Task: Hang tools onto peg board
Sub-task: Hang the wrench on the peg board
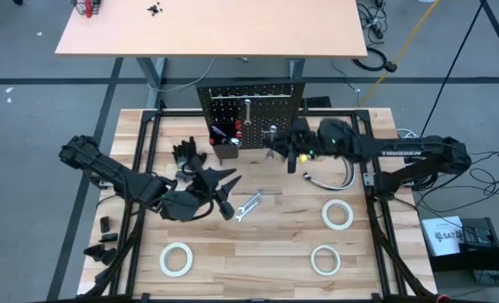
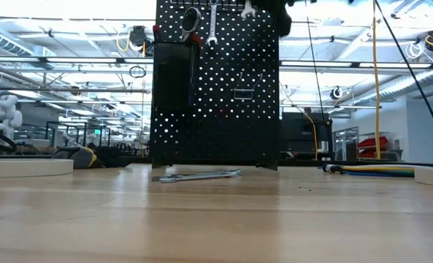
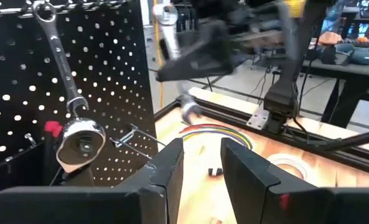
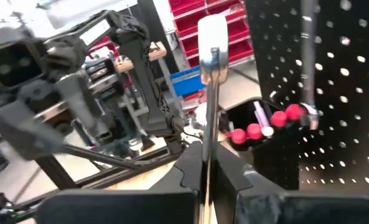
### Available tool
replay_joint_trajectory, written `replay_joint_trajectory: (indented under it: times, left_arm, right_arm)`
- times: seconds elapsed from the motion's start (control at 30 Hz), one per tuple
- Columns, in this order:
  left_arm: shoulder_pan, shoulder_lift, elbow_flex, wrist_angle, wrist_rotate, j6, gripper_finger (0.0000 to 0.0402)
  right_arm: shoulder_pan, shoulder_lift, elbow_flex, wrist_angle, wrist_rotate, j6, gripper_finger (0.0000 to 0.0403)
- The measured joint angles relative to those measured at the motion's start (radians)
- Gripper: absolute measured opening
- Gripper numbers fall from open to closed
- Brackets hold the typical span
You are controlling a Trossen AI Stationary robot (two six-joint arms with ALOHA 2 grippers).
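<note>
Holding a small silver wrench [image 4: 210,93] clamped upright, the right gripper [image 1: 293,151] is hovering just beside the peg board [image 1: 274,105] — hooks straight ahead. Left gripper [image 1: 225,202], fingers apart, is waiting over the table [image 1: 274,227] near another wrench [image 1: 247,204].

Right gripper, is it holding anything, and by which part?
Yes. The right gripper is shut on a wrench, gripped on its shank, with the open end sticking out beyond the fingers near the peg board.
</note>
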Motion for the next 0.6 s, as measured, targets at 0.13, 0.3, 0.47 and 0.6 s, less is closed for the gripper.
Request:
replay_joint_trajectory:
  times: [0.13, 0.3, 0.47, 0.6]
  left_arm:
    - [-0.002, 0.004, 0.000, 0.000, 0.000, -0.001, 0.0109]
    - [-0.001, 0.010, -0.001, -0.003, -0.003, -0.001, 0.0109]
    - [-0.001, 0.009, -0.001, -0.004, -0.003, -0.001, 0.0109]
    - [-0.001, 0.009, -0.001, -0.009, -0.004, -0.002, 0.0109]
  right_arm:
    - [-0.089, 0.041, 0.000, 0.045, -0.124, 0.036, 0.0005]
    - [-0.140, 0.091, 0.034, 0.117, -0.199, 0.074, 0.0005]
    - [-0.163, 0.162, 0.139, 0.104, -0.244, 0.071, 0.0005]
    - [-0.164, 0.188, 0.183, 0.078, -0.243, 0.057, 0.0005]
